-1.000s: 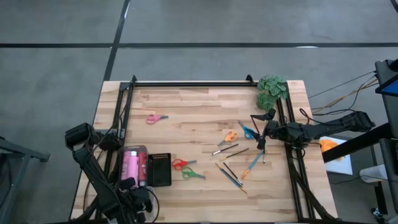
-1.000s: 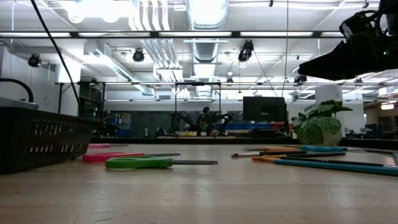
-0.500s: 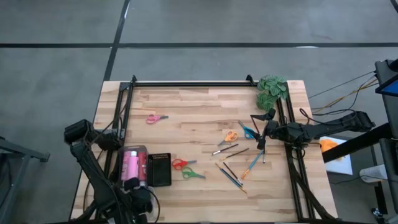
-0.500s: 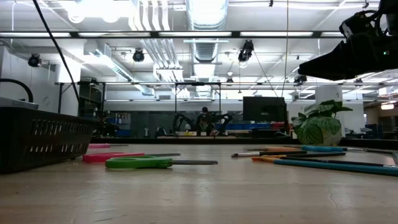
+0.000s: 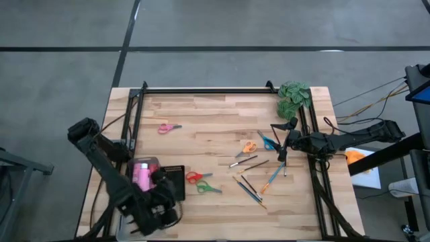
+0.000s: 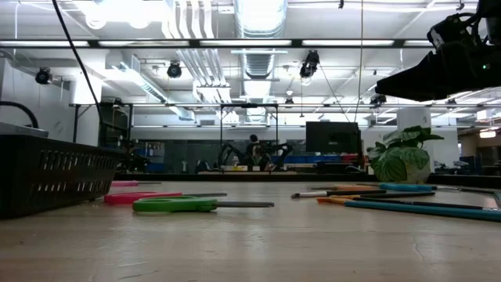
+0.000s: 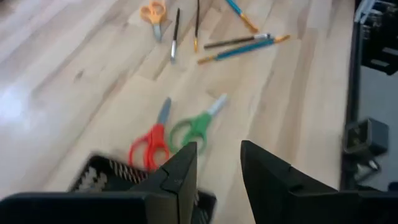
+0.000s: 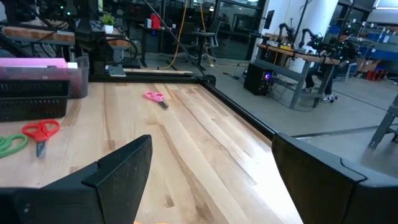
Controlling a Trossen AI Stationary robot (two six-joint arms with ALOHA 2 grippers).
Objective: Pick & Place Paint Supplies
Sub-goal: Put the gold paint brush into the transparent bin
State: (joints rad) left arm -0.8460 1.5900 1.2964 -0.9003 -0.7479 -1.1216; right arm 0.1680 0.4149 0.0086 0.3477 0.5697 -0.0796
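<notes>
The left end effector (image 5: 153, 212) hovers at the surface's front-left corner, over the black mesh basket (image 5: 172, 183), fingers narrowly parted and holding nothing. Red-handled scissors (image 7: 151, 145) and green-handled scissors (image 7: 194, 126) lie just past its fingers. The right end effector (image 5: 285, 142), spread wide, hangs near the right edge above the blue-handled scissors (image 5: 273, 176). The right wrist view shows the pink-handled scissors (image 8: 155, 97) near the surface's far edge.
</notes>
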